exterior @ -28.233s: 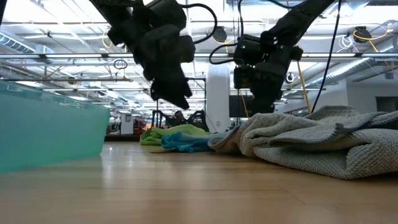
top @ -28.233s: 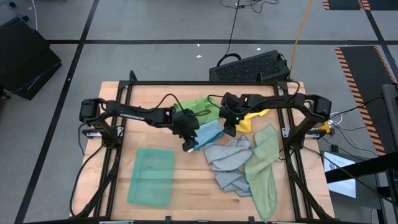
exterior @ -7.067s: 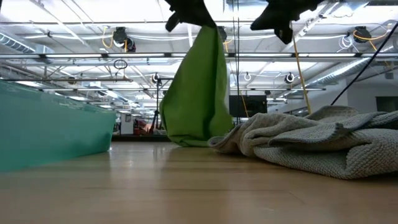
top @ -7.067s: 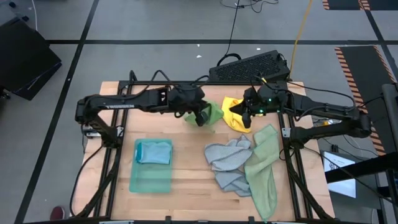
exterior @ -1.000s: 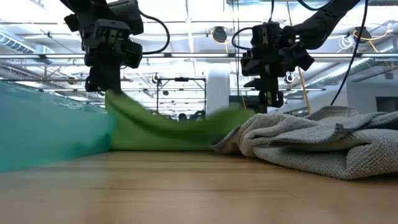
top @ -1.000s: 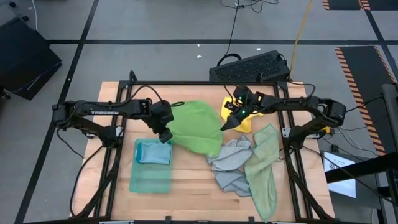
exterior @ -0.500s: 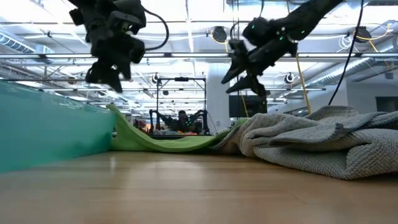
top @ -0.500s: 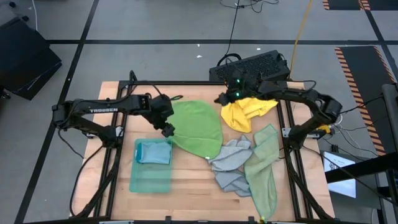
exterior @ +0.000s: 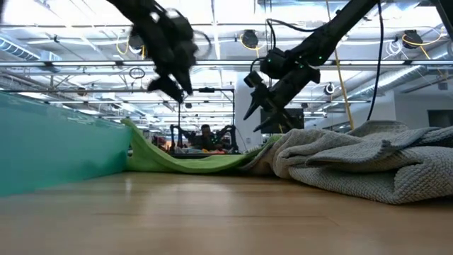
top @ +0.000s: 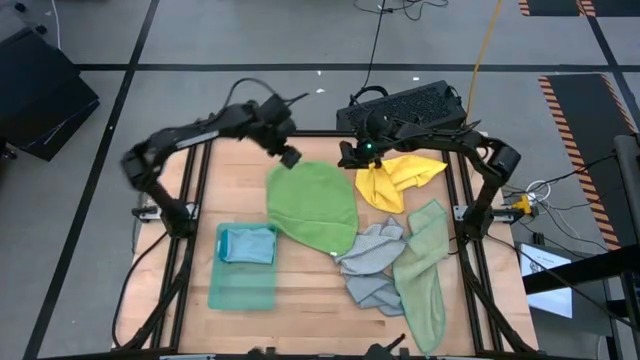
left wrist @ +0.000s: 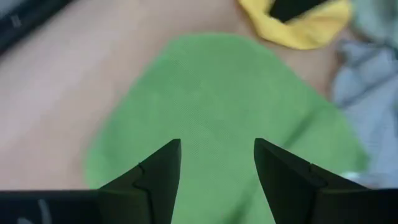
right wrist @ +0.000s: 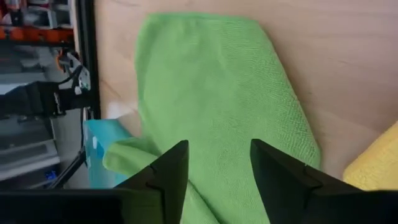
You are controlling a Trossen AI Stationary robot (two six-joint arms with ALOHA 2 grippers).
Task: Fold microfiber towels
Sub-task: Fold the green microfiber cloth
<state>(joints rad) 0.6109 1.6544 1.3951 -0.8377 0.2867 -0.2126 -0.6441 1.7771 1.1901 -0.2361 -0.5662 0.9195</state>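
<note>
Judging by how things lie, the task is partly done. Largest on the table (top: 300,305) is the pale sage towel (top: 423,272), a long crumpled strip at about four o'clock, unfolded. Touching its inner edge at five o'clock, the grey towel (top: 368,262) is bunched up, also untouched. The bright green towel (top: 313,204) lies spread open near the centre, toward twelve o'clock, one corner overlapping the grey; it looks ready for its first fold. At seven o'clock the teal plastic bin lies with the light blue towel (top: 248,244) folded inside: one finished. The yellow towel (top: 397,180) sits crumpled at one o'clock. The left gripper (top: 290,157) hovers at the green towel's eleven o'clock edge, fingers apart and empty; the right gripper (top: 349,160) hangs between green and yellow, fingers likewise apart, holding nothing. Four towels appear left.
</note>
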